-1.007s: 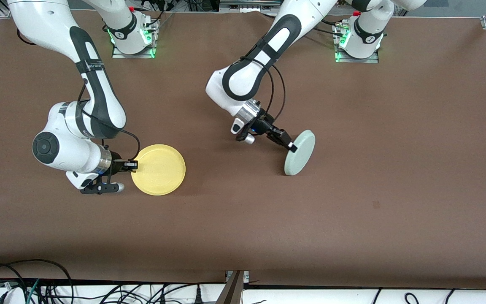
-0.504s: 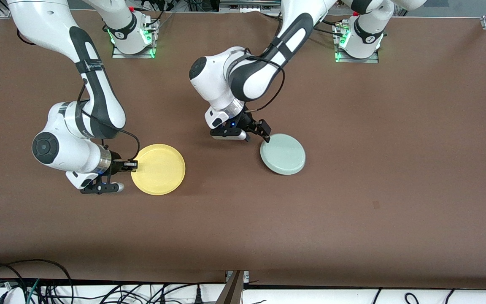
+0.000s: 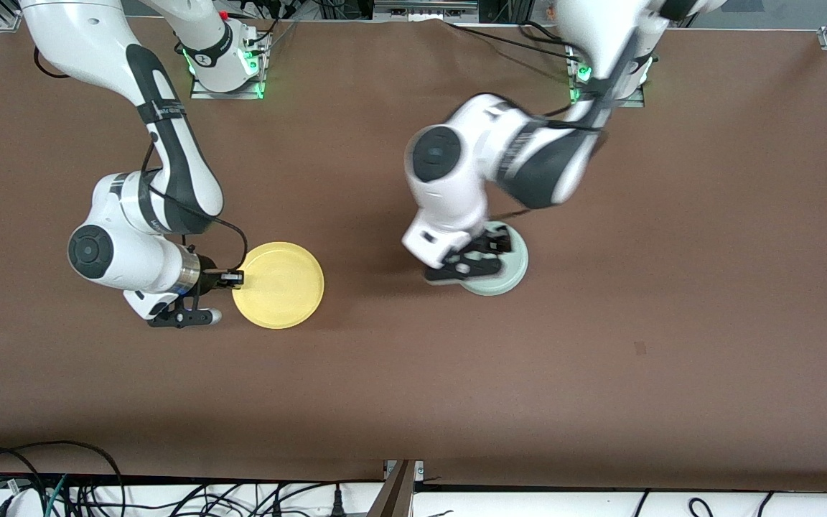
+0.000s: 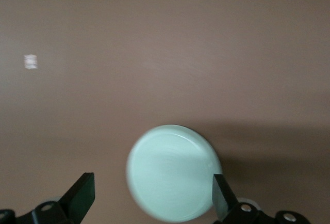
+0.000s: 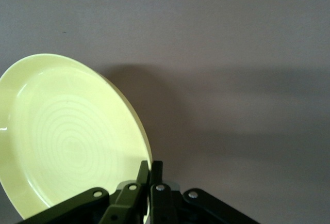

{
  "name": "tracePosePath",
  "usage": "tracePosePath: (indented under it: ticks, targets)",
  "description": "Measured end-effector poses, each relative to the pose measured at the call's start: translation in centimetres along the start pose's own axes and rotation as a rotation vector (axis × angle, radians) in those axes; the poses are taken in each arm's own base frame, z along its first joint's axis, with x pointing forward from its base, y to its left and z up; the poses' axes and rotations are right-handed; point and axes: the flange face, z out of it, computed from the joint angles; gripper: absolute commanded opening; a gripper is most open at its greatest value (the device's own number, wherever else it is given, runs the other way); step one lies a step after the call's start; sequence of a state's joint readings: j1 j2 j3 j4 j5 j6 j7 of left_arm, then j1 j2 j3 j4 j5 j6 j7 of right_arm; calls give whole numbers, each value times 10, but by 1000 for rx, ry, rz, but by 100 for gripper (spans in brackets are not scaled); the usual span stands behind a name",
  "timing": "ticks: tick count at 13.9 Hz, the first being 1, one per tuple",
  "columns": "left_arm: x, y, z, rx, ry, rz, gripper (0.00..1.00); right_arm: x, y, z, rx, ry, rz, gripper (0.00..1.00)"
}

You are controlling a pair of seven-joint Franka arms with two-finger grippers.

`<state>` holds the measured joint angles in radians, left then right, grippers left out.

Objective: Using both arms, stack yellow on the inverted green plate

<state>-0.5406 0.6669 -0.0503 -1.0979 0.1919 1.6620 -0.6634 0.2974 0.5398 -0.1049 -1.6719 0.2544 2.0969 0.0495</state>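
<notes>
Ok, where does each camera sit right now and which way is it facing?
Front view: high across the table, facing both bases; shows both arms, yellow plate and green plate.
Left wrist view: above the green plate, looking down; open left pincer fingers show.
Right wrist view: along the right pincer, shut on the yellow plate's rim.
Front shares one plate with each wrist view.

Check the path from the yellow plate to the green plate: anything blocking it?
Bare table lies between them, but the left gripper, open, hangs over the green plate, covering the landing spot. The right gripper is shut on the yellow plate's rim.
</notes>
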Motion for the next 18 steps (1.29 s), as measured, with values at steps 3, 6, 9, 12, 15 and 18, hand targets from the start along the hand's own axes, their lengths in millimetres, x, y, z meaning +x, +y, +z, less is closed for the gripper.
tracePosePath:
  ticks: [3,6,9,12,15,18]
  targets:
    - [42,-126,-33,-10,-49,54,100,-11,-47,12,-7,-14,72,0]
    - [57,-223,-54,-13,-82,74,100,-30,-114,35,-14,-16,166,0]
    - [50,-294,-81,-58,-120,89,100,-55,-199,66,57,-19,272,0]
    - [30,-352,-107,-152,-137,111,100,-94,-298,89,113,24,348,0]
    - [0,-384,-116,-163,-72,94,100,-144,-375,119,152,65,386,0]
    - [-31,-397,-108,-160,1,67,100,-173,-405,153,173,95,404,0]
